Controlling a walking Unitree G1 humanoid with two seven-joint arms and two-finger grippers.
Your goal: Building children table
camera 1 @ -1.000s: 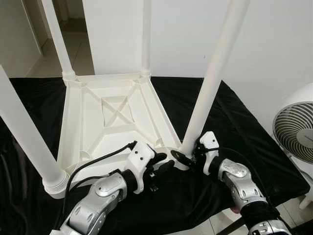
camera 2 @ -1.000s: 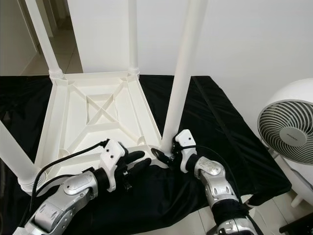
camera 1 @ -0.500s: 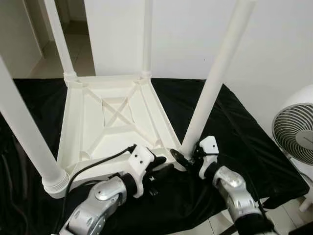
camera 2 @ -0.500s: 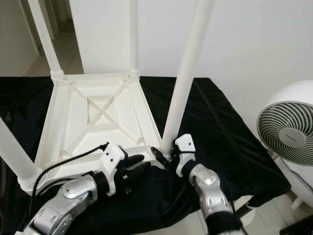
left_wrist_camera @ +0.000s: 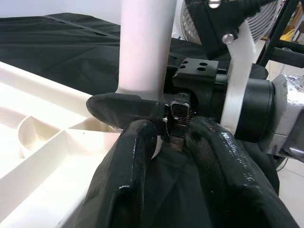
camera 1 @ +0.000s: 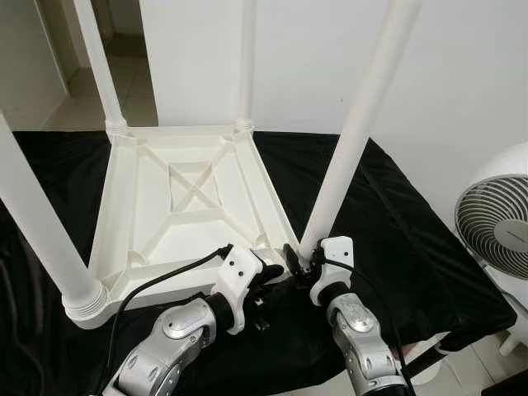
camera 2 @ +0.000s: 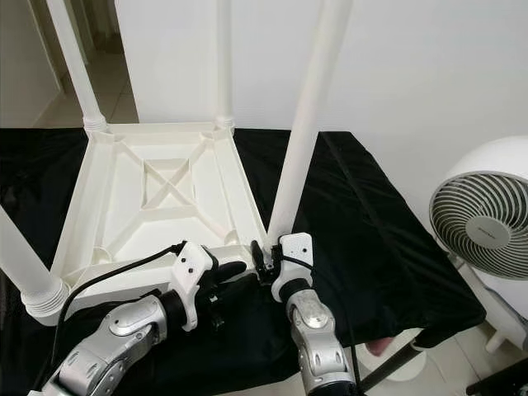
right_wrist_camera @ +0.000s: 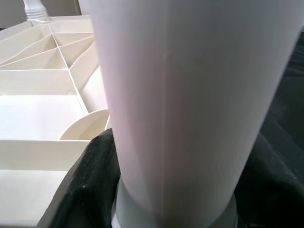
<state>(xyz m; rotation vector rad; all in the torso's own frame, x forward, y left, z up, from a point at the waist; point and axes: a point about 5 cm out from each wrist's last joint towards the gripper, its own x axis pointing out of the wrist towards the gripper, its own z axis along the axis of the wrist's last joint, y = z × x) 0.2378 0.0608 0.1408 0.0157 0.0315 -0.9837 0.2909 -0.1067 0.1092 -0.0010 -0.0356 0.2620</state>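
A white plastic table top point(camera 1: 190, 206) lies upside down on a black cloth, with a leg standing up at each corner. My right gripper point(camera 1: 299, 262) is at the foot of the near right leg point(camera 1: 355, 140), clasped around its base; in the right wrist view that leg point(right_wrist_camera: 190, 95) stands close up with a black finger point(right_wrist_camera: 90, 171) on each side of it. My left gripper point(camera 1: 268, 280) is held open above the cloth just left of that corner, its fingers point(left_wrist_camera: 128, 166) pointing at the leg base point(left_wrist_camera: 145, 42) and at the right gripper.
The near left leg point(camera 1: 37, 223) rises by my left arm, and two far legs point(camera 1: 97, 66) stand at the back. A white fan point(camera 1: 499, 231) stands on the floor to the right. The cloth-covered surface point(camera 1: 412, 247) ends close behind my arms.
My right arm has swung in from the right of the leg, and its gripper now sits at the front of the leg base. The left gripper has hardly moved.
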